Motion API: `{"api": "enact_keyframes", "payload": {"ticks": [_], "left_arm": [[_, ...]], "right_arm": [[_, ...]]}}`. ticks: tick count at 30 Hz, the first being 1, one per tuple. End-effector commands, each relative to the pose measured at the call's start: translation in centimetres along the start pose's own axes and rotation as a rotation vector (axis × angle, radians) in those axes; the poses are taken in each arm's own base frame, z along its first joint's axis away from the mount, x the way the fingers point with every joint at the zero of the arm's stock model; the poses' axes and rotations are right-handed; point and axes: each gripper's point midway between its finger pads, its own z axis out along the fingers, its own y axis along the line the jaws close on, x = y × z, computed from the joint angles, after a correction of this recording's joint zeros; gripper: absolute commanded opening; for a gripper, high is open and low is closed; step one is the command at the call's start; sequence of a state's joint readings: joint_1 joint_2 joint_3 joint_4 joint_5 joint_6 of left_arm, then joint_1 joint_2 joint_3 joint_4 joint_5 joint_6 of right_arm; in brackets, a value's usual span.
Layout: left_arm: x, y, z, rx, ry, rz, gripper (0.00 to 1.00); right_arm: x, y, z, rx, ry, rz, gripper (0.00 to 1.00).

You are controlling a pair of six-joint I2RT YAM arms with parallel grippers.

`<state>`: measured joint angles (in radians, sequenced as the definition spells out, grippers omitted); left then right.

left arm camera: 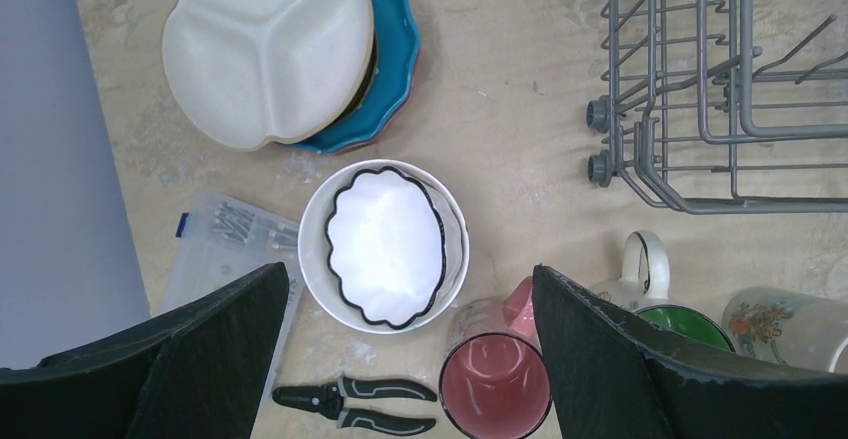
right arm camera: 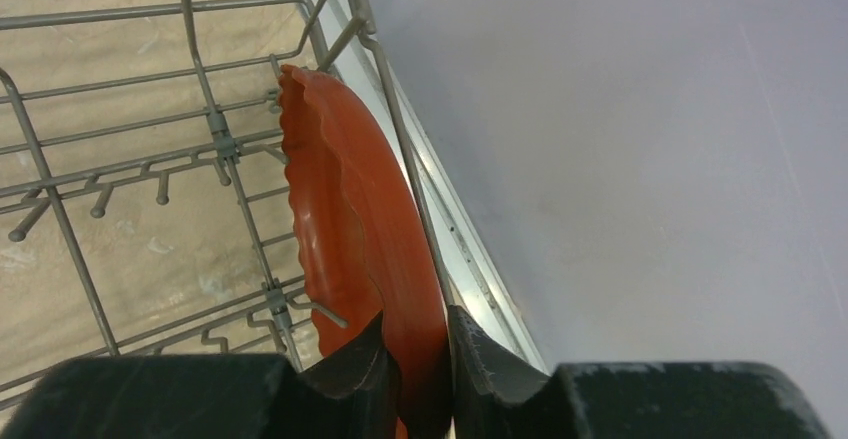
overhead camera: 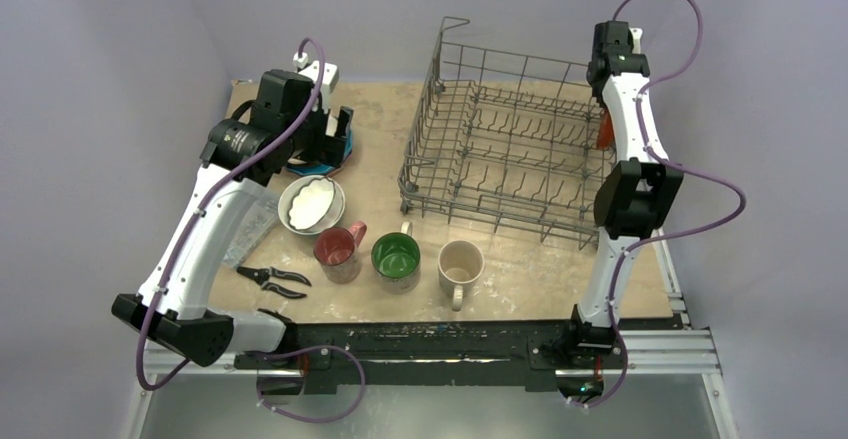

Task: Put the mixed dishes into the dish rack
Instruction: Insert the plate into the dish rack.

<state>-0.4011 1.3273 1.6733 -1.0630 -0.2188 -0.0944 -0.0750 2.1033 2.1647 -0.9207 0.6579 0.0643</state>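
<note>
- right claw is pinching the top edge of the orange plate, one pad on each face
- that plate stands on edge, pretty much upright, tucked against the side wall wire of the dish rack; in the top view it's just an orange sliver at the rack's right end, mostly hidden behind the arm
- apart from that plate the rack looks bare, just tines and wire, sitting upper middle on the counter
- left claw is spread wide with nothing in it, hanging above the small white bowl, not touching it
- bowl has a white scalloped piece with a dark rim lying in it
- upper left of the left wrist view: cream divided plate stacked on a teal scalloped dish
- red mug, green mug and cream mug stand upright in a row along the bottom, right of the bowl
- pliers lie bottom centre, clear box just left of the bowl
</note>
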Motion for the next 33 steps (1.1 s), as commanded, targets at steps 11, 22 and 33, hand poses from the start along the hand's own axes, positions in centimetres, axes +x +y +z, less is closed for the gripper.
{"api": "enact_keyframes", "payload": {"ticks": [11,22,33], "left_arm": [[-0.8,0.0,-0.7,0.016,-0.040,-0.036,0.91],[0.8,-0.8,-2.2,0.069,-0.050,-0.081,0.92],[0.9,-1.9,-4.2,0.137,-0.061,-0.177,0.94]], "right_arm": [[-2.1,-0.6,-0.7,0.015,-0.044,0.084,0.51],[-2.4,-5.0,-6.7,0.043,-0.101,0.171,0.97],[-1.3,-4.3,-16.0,-0.360,-0.220,0.319,0.98]]}}
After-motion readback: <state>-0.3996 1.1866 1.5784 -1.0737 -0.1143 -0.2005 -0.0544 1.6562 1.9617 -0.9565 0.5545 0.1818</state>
